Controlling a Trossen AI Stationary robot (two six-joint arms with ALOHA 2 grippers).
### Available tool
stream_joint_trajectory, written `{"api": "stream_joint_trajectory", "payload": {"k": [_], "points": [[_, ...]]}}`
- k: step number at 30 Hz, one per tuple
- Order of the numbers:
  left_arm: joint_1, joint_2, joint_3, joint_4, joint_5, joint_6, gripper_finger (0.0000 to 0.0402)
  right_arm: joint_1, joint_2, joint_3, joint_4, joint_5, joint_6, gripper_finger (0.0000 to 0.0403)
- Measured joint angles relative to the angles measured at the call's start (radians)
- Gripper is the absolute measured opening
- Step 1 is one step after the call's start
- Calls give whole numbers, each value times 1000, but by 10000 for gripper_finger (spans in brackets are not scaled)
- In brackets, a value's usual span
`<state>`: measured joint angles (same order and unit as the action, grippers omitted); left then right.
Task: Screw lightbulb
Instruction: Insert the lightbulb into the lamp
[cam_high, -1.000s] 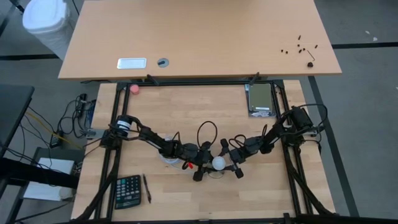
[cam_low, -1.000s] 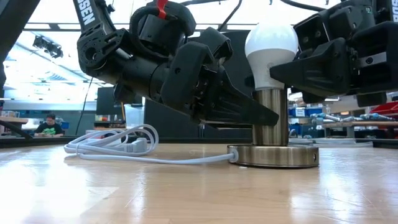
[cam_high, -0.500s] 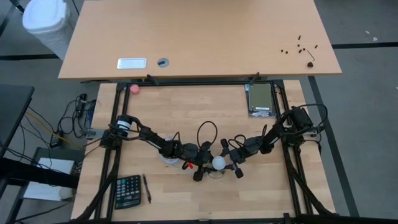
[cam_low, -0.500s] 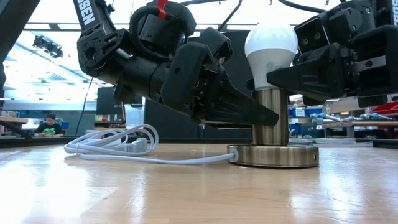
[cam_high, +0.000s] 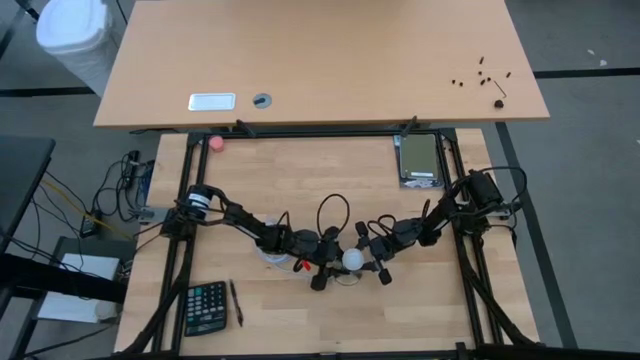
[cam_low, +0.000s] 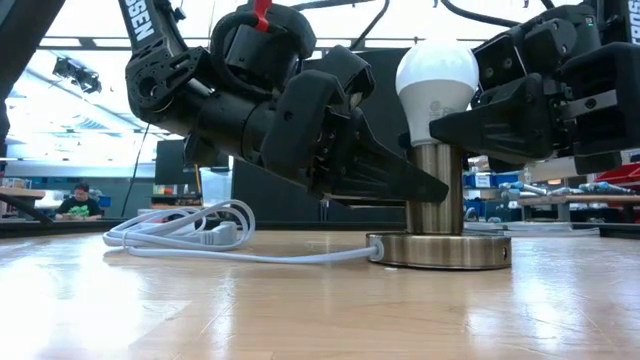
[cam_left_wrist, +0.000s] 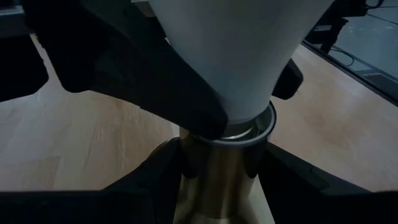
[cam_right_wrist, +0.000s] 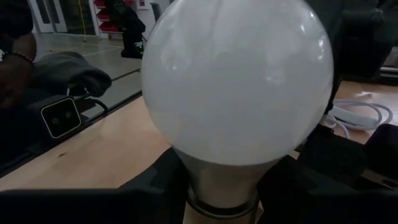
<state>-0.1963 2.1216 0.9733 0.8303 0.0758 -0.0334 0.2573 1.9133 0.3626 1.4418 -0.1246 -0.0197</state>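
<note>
A white lightbulb (cam_low: 436, 80) stands upright with its base in the top of a silvery lamp stem (cam_low: 434, 195). The stem rises from a round metal foot (cam_low: 440, 250) resting flat on the wooden table. My left gripper (cam_high: 332, 263) comes in from the table's left, shut on the stem. My right gripper (cam_high: 368, 260) comes from the right, shut on the lightbulb (cam_right_wrist: 236, 81) below its globe. The lamp's white cord (cam_low: 190, 235) lies looped on the table to the left. My left gripper pinches the metal stem (cam_left_wrist: 217, 171) between its two fingers, just under the stem's top rim. The fingers come nearly level from the table's left, across the upright stem. The lamp's foot stays on the table. My right gripper pinches the bulb's tapering neck (cam_right_wrist: 224, 177) between its two fingers, below the round globe. One finger (cam_low: 470, 120) shows at the neck, coming level from the table's right. The bulb stands upright with its base in the stem's top.
A calculator (cam_high: 205, 307) and a pen (cam_high: 236, 302) lie at the near left. A grey box (cam_high: 419, 160) sits at the far right, a small red ball (cam_high: 216, 142) at the far left. The lamp's looped white cord lies under my left arm.
My right gripper's fingers have drawn in upon the bulb's neck, staying in place. The bulb's globe has shifted very slightly toward the right. My left gripper and the lamp's foot have kept still.
</note>
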Motion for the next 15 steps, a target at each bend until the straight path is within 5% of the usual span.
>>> {"api": "stream_joint_trajectory", "payload": {"k": [15], "points": [[-3, -2, -1, -17, -155, -44, 198, 7, -2, -2, -15, 92, 43, 162]]}}
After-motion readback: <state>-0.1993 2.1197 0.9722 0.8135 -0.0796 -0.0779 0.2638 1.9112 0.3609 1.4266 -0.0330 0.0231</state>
